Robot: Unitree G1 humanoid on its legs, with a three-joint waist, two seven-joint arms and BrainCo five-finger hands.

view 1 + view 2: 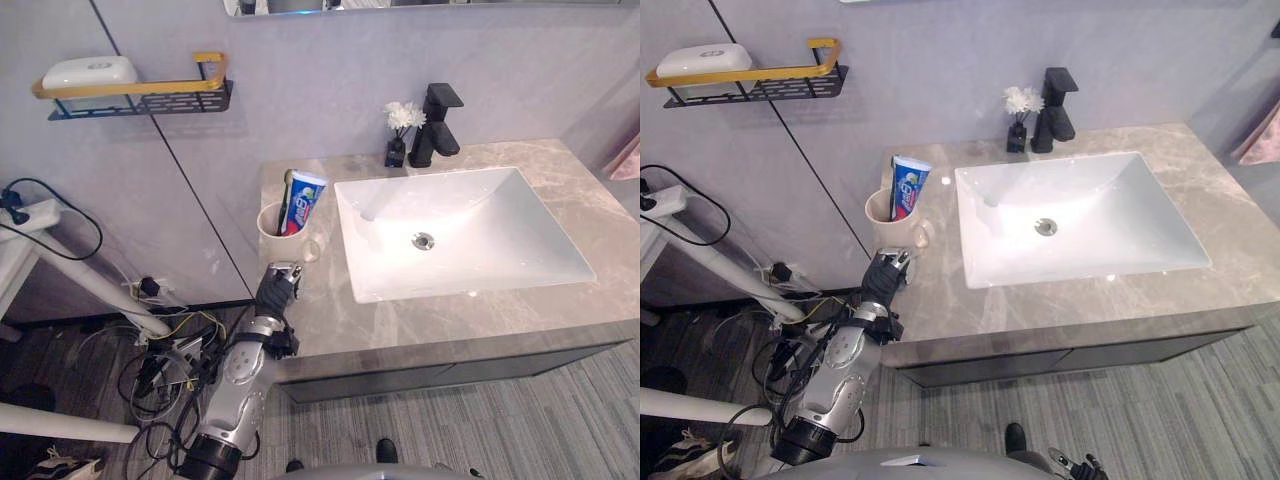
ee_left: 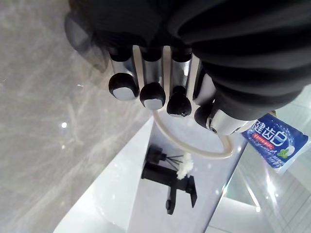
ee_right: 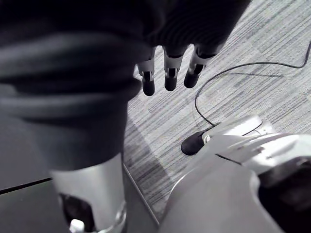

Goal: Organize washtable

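So, the cup [image 1: 280, 245] is parked right at the left edge of the worktop [image 1: 400, 320], squeezed between that edge and the sink [image 1: 480, 230]. A toothpaste tube [image 1: 303, 200] and a toothbrush [image 1: 286, 200] are stood upright in it, leaning on the rim, which is probably why it's being treated as the one loose bundle to sort out.

The left hand [image 1: 279, 287] is held just in front of the cup, on the side nearest the front edge, with its fingers [image 2: 153, 94] stretched out fairly straight toward it. In the left wrist view the cup's handle is seen just past the dark tips, so nothing is grasped yet. Whether the tips are actually touching the cup can't be told. It looks like a lined-up approach, with the hand kept spread so the cup can be taken around its body.

Further out, a black faucet [image 1: 437, 125] and a small vase of white flowers [image 1: 401, 130] are set along the back edge behind the sink, out of the way. A white box [image 1: 90, 72] is kept on a wall shelf [image 1: 140, 95] well off to the left.

The right hand [image 3: 170, 73] is hung loose over the floor, fingers relaxed, nothing in it.
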